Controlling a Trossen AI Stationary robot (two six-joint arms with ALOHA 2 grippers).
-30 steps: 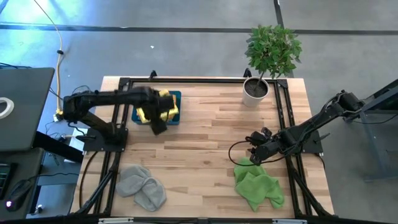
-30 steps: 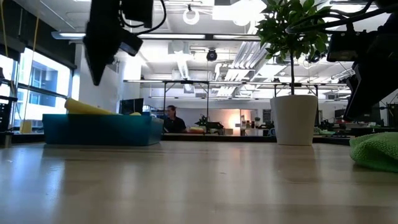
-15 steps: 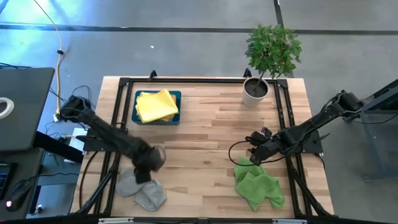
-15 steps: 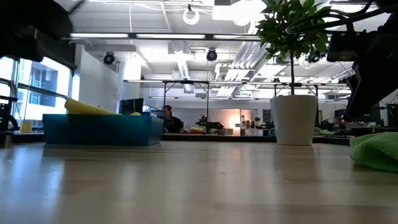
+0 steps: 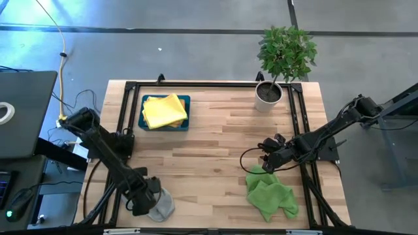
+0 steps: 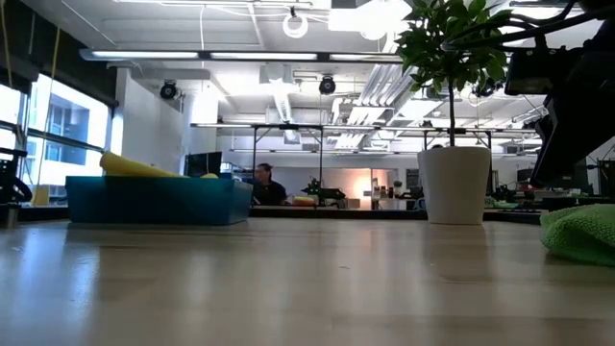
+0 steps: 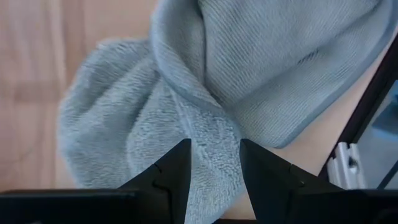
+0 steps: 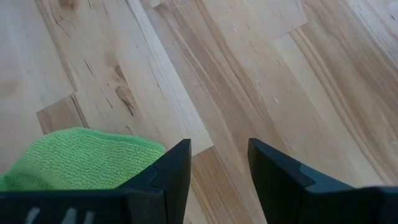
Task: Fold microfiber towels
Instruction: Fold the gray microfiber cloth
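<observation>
Hanging low over the near-left corner of the pale wooden worktop [image 5: 215, 137], the left gripper [image 5: 145, 196] sits directly above the crumpled grey microfiber towel [image 5: 159, 205], its two dark fingers [image 7: 169, 174] spread apart with a fold of the grey pile showing between them; whether the tips press into the cloth cannot be told. The grey towel lies bunched just beside the black frame rail at the worktop's near edge. The right gripper [image 5: 269, 149] rests near the worktop's right side, fingers [image 8: 168, 171] parted over bare wood, just on the far side of the rumpled bright green microfiber towel [image 5: 270, 196], which lies heaped at the near right. A yellow microfiber towel [image 5: 163, 109] lies folded in the dark teal rectangular tray [image 5: 185, 99] at the far left. A small leafy plant in a white pot [image 5: 268, 96] stands at the far right corner. In the low view a person [image 6: 262, 183] sits well back in the room.
</observation>
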